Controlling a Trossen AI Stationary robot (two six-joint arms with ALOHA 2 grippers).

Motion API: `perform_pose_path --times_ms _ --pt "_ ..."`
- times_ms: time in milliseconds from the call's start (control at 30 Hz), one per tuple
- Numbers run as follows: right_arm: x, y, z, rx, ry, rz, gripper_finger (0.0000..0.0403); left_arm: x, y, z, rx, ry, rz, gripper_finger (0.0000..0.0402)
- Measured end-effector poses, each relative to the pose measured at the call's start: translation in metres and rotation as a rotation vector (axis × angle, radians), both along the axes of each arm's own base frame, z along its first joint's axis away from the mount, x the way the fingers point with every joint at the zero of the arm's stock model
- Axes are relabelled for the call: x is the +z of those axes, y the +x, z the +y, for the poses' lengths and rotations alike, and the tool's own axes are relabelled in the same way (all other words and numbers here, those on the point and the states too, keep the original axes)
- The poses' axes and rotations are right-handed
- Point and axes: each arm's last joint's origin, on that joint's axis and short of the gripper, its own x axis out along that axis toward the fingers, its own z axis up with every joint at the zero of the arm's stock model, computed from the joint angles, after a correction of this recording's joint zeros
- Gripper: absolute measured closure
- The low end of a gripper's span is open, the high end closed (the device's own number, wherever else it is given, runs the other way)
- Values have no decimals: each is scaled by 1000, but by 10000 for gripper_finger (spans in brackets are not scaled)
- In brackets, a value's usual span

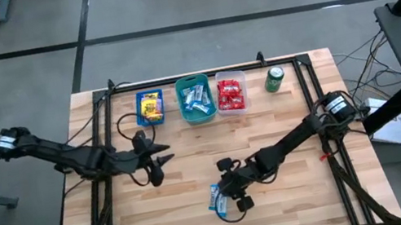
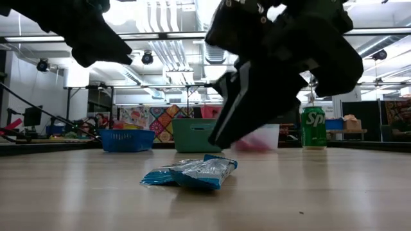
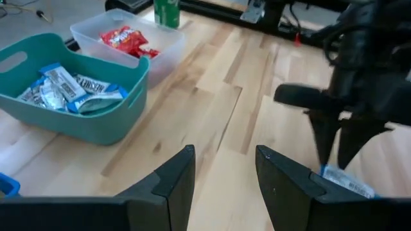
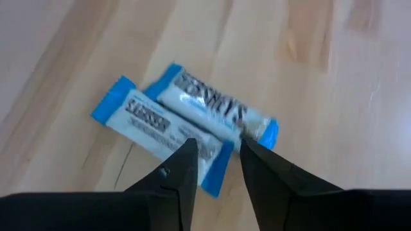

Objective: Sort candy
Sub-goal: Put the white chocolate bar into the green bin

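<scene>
Candy: two blue-white packets [image 4: 183, 125] lying side by side, touching, on bare table [image 1: 298, 195] near front edge, well apart from teal bin [image 1: 195, 101]. Right gripper [image 4: 215, 163] poised directly above them, fingers narrowly parted, nothing held. Left gripper [image 3: 225, 176] waiting near table's middle, partly open, empty. Risk noted: overlapping packets may both be pinched or one dragged aside, since fingertips straddle the seam between them. Slick wrappers likely to slip.
</scene>
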Motion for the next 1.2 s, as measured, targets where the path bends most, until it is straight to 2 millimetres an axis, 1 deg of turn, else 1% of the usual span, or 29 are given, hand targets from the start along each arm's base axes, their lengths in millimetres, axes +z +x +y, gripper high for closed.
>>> perform_pose_path --times_ms 100,167,233,333,500,600,667,767,867,967,1133,1200 --pt "4 1 8 101 -68 -45 292 -4 5 -2 4 -6 7 255" --pt "6 0 13 163 -110 -75 285 -6 9 -3 7 -11 8 255" --pt "9 2 15 199 -131 -97 271 -8 14 -5 8 -19 -6 255" --pt "9 2 14 214 -153 -100 243 -11 20 -8 5 -23 -16 255" --pt "-9 5 16 251 -179 -68 205 -14 26 -10 2 -24 -12 255" --pt "-21 10 17 260 -154 -34 199 -13 28 -11 -15 -35 -12 255" --pt "-24 15 16 263 -119 -22 200 -13 28 -12 -20 -36 -12 255" --pt "-29 20 11 257 -52 1 211 -12 28 -12 -22 -37 -14 255" --pt "-30 23 3 234 -10 18 233 -10 28 -12 -23 -40 -23 255" --pt "-30 23 -2 229 -4 32 267 -9 28 -13 -25 -41 -25 255" --pt "-31 25 -8 236 14 40 339 -9 28 -13 -26 -40 -23 255" --pt "-29 25 -10 233 20 40 362 -9 28 -13 -26 -38 -22 255"
